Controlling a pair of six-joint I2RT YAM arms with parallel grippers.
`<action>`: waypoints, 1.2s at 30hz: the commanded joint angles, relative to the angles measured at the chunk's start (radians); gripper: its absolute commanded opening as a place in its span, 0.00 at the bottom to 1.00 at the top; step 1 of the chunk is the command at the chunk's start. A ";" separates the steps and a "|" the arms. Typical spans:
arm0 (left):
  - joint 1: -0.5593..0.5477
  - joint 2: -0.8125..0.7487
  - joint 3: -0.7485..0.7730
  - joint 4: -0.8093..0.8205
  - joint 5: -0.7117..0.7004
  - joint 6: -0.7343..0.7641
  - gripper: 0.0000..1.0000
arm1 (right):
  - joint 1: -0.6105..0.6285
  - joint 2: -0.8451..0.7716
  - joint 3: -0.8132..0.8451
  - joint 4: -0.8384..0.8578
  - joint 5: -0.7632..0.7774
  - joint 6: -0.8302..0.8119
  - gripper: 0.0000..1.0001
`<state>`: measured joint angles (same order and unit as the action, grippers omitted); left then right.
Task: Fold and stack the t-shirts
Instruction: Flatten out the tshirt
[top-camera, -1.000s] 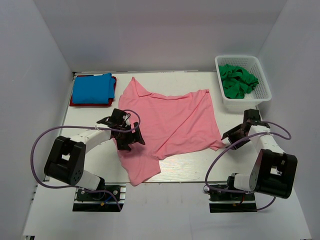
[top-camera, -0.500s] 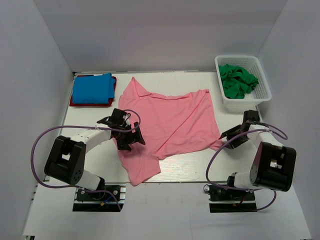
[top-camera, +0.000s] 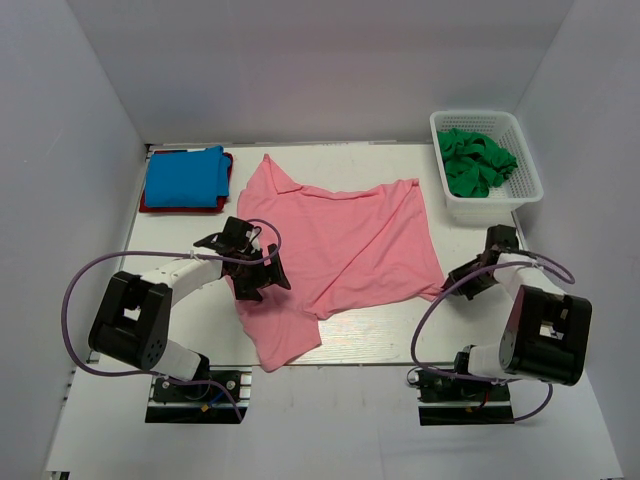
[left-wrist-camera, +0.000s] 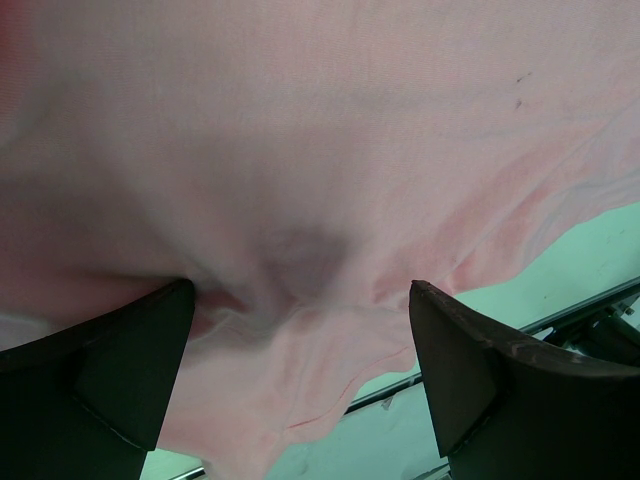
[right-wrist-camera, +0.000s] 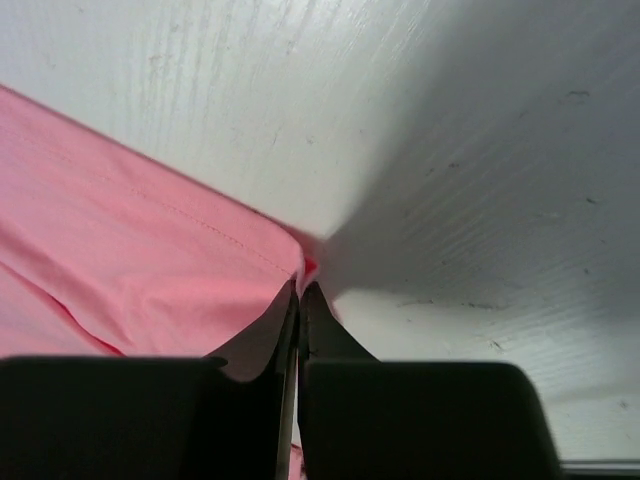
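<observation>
Since a second ago the right gripper (top-camera: 453, 284) has slid in and down to the pink shirt (top-camera: 345, 250), ending at its near right corner. The left arm has not shifted.

From above, the pink shirt lies spread but skewed and creased, one flap trailing toward the arm bases. The left gripper (top-camera: 252, 283) sits on its left edge. Just off the shirt's far left corner a blue shirt (top-camera: 185, 177) lies folded on a red shirt (top-camera: 143, 205), of which only a rim shows. Off its far right corner, green shirts (top-camera: 475, 160) are heaped unfolded in a white basket (top-camera: 480, 118). So I judge two shirts are folded and stacked, the pink one is in hand with no fold made yet, and the green ones are untouched.

The left wrist view shows that gripper spread wide, both fingers down on wrinkled pink cloth that puckers between them; nothing is pinched.

In the right wrist view the gripper is pressed together right at the shirt's hemmed corner, and appears to nip it.

The white worktop (top-camera: 380, 325) shows scuffs and fine streaks beside that corner. Plain pale walls (top-camera: 320, 70) close in behind the shirt and on both sides.
</observation>
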<state>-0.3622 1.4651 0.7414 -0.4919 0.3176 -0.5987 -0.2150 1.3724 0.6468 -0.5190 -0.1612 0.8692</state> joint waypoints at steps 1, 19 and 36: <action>-0.003 0.041 -0.037 0.015 -0.069 0.033 0.99 | -0.003 -0.067 0.082 -0.053 0.023 -0.070 0.00; -0.003 0.069 -0.095 0.001 -0.069 0.023 0.99 | 0.006 -0.384 0.176 -0.288 0.090 -0.343 0.00; -0.003 0.015 0.143 -0.186 -0.121 0.112 0.99 | 0.019 -0.345 0.197 -0.106 0.106 -0.435 0.58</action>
<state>-0.3664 1.4940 0.8066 -0.5896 0.2665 -0.5449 -0.2070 1.0439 0.7746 -0.7666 0.1024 0.5327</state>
